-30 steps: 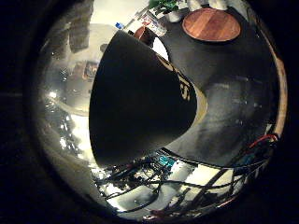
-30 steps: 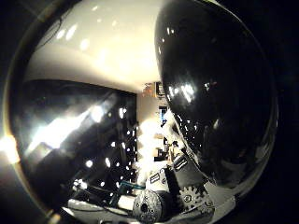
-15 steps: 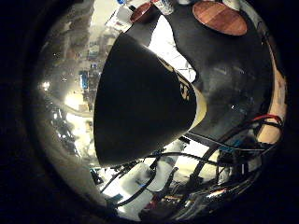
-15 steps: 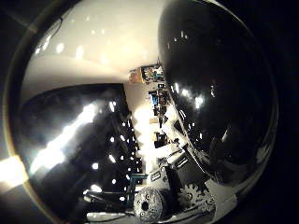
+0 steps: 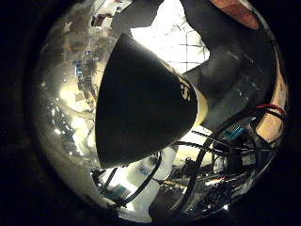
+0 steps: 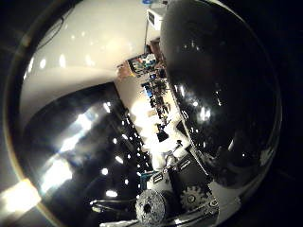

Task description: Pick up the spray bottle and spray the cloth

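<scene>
We saw a dark, glossy bottle (image 5: 141, 103) filling much of both palm views, so we judged it lay close against the palm and had likely been picked up; a pale band with print ran round it. Geared parts of the hand (image 6: 194, 198) showed at one edge of the thumb-side view, yet we could not tell whether the fingers were curled round the bottle or relaxed. A white cloth (image 5: 178, 37) lay on a dark table (image 5: 235, 80) beyond the bottle, well apart from it; we saw no spray on it, so we reckoned the spraying was yet to do.
</scene>
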Robot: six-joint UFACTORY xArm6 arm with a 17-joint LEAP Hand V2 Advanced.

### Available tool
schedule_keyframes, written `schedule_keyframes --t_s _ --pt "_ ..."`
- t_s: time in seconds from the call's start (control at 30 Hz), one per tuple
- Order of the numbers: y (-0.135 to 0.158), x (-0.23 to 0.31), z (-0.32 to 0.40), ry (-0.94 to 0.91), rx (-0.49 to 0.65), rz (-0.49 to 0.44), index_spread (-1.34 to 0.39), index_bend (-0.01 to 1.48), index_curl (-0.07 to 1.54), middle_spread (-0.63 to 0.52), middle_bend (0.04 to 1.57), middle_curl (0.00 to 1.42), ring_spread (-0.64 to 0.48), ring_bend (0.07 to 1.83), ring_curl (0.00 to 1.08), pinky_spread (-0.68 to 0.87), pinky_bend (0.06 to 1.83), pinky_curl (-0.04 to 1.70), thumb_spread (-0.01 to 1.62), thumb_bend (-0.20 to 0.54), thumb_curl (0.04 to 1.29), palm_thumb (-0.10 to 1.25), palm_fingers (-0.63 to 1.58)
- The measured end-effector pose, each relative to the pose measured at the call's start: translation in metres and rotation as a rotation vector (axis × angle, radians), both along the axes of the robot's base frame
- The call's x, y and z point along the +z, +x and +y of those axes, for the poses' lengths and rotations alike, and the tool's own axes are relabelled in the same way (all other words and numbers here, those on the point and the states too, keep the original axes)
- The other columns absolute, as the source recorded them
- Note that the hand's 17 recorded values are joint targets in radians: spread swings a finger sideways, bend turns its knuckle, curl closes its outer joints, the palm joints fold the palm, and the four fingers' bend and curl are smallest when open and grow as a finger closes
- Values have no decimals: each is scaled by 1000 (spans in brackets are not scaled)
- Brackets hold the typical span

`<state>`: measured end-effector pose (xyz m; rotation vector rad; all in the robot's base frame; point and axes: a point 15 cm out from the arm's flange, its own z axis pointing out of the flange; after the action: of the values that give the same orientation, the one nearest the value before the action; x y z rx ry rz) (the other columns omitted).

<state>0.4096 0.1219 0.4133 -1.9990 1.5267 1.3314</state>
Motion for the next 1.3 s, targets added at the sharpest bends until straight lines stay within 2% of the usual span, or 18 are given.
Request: schedule_keyframes --t_s 0.33,0.67,0.83,1.17,1.3 --pt "12 -54 -3 -84 -55 219 -256 1115 864 -160 1319 827 -241 1325 863 -227 1023 1458 943 -13 787 945 1102" --pt "13 -85 -5 -138 -54 313 -260 1112 854 -163 1320 820 -238 1328 861 -221 1029 1458 1030 -10 772 963 1105" --pt "13 -85 -7 -137 -59 314 -264 1113 849 -163 1320 818 -237 1328 859 -218 1035 1448 1055 -11 760 968 1107" --pt "6 -39 -10 -143 -79 195 -265 1118 844 -163 1323 816 -238 1335 861 -211 1043 1432 1082 -13 733 965 1105" --pt "8 -43 -5 -148 -78 195 -264 1121 843 -164 1321 817 -238 1336 862 -209 1046 1428 1084 -14 727 963 1102"
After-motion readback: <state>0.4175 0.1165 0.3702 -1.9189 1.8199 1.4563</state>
